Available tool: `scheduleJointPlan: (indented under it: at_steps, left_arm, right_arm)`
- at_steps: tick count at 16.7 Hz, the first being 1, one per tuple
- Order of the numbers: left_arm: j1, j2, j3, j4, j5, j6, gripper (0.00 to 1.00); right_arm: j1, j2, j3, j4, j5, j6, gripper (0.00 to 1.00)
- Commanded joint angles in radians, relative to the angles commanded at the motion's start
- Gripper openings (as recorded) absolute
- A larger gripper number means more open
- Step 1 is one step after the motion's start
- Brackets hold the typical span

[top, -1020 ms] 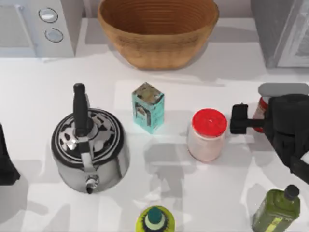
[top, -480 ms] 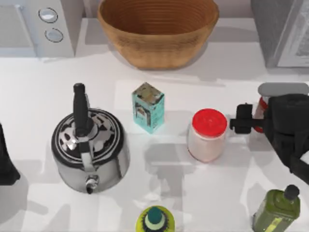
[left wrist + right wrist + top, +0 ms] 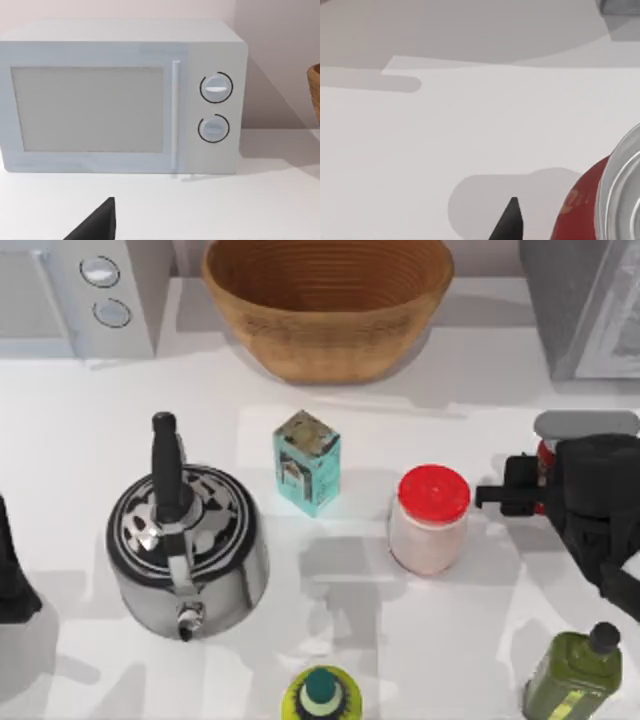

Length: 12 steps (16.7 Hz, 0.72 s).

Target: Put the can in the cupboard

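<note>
White desk [image 3: 80,410]: microwave [image 3: 80,290] back left, woven basket [image 3: 327,302] back centre, kettle [image 3: 187,545] left of a teal carton [image 3: 306,462], red-lidded jar [image 3: 430,519], red can [image 3: 543,462] at right, olive oil bottle [image 3: 573,672], yellow bottle [image 3: 321,695] in front.

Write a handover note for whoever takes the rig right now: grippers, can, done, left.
Right gripper: at the table's right side, by the can; whether it has a grasp isn't visible, finger state unclear.
Left arm: parked at the table's left edge.
Can: upright on the table, right of the jar, largely hidden under the right arm.
Cupboard: back right corner.
Done: approach; grasp can't be confirmed from the views.
Left: lift the can, place it in the cupboard.
</note>
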Motion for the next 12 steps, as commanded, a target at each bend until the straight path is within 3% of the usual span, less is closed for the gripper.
scheduleJointPlan:
  at_steps: [12]
  left_arm:
    - [0.000, 0.000, 0.000, 0.000, 0.000, 0.000, 1.00]
  right_arm:
    - [-0.018, -0.038, 0.008, -0.026, -0.006, -0.016, 0.00]
